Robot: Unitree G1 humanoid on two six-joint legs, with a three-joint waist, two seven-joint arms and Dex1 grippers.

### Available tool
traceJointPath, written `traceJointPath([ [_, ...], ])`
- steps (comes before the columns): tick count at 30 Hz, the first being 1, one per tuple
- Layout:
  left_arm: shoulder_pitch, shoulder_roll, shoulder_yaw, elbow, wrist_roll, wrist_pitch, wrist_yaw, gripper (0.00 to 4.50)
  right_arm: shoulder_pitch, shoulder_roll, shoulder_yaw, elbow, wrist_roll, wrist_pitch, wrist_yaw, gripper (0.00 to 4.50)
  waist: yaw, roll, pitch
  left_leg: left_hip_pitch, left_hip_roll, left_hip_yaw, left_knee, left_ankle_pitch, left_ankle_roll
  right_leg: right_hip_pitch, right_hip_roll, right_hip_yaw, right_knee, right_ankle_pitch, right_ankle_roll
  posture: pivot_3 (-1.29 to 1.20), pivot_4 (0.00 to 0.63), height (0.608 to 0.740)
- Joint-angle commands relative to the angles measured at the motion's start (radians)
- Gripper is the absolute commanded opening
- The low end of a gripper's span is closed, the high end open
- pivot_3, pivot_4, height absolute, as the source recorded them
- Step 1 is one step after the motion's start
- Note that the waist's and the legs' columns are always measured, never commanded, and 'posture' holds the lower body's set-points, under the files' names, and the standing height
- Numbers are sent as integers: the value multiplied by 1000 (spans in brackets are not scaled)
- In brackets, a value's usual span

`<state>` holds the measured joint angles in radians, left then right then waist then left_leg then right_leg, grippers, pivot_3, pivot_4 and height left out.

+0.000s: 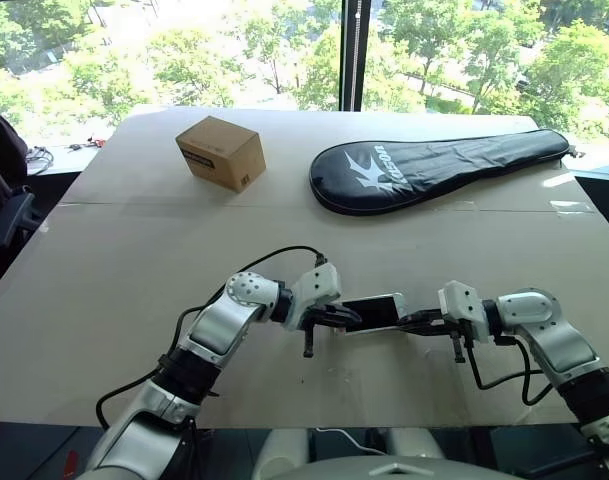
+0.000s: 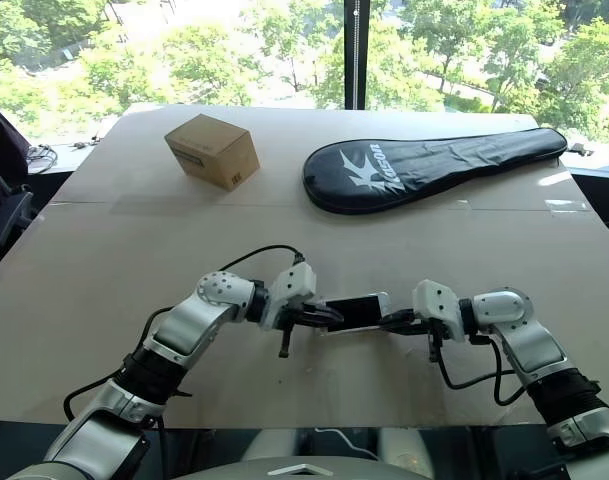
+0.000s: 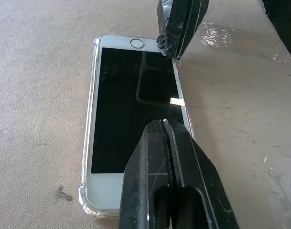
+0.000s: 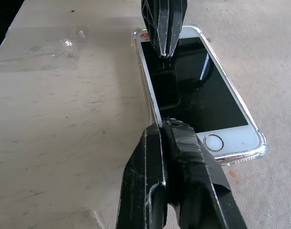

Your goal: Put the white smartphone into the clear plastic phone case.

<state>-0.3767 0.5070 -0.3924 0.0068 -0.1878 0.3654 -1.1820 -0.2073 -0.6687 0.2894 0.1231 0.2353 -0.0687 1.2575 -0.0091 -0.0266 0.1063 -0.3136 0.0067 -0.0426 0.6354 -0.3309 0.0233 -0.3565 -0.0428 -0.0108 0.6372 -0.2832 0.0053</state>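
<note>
Both arms bend inward over the tabletop point(image 1: 134, 260), meeting at the white smartphone point(image 3: 131, 109), which lies face up inside the clear plastic phone case point(image 3: 88, 202). The left pincer point(image 1: 336, 318) and right pincer point(image 1: 416, 322) point at each other, tilted slightly downward, fingers closed, tips pressing opposite ends of the phone.

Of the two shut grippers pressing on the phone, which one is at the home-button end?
The right gripper. Its tape-wrapped tips sit beside the home button of the white smartphone, which lies in the clear plastic phone case. The left gripper presses the opposite end.
</note>
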Motion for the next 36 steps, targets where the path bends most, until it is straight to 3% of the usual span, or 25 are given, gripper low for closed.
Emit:
traceJointPath([
  [1,12,6,-9,0,9,0,-1,0,93,-38,151,146,-200,154,-31,123,0,0,0,0,0,0,0,0,0,0,0,0,0,0,0,0,150,740],
  [12,9,9,-7,4,9,-8,-5,0,107,-80,189,104,-216,256,-31,123,14,0,0,-1,0,0,0,0,0,0,-1,0,-1,0,0,0,150,740],
  [29,-11,-64,52,-29,-81,17,10,0,97,-56,196,149,-237,233,-73,123,20,-5,0,-1,0,0,-1,0,0,0,-2,-2,-3,0,0,0,150,740],
  [36,-8,-51,5,80,33,-58,50,0,108,-19,138,142,-173,122,-76,123,18,-6,2,-1,0,0,-2,0,0,-1,-2,-3,-3,0,0,0,150,740],
])
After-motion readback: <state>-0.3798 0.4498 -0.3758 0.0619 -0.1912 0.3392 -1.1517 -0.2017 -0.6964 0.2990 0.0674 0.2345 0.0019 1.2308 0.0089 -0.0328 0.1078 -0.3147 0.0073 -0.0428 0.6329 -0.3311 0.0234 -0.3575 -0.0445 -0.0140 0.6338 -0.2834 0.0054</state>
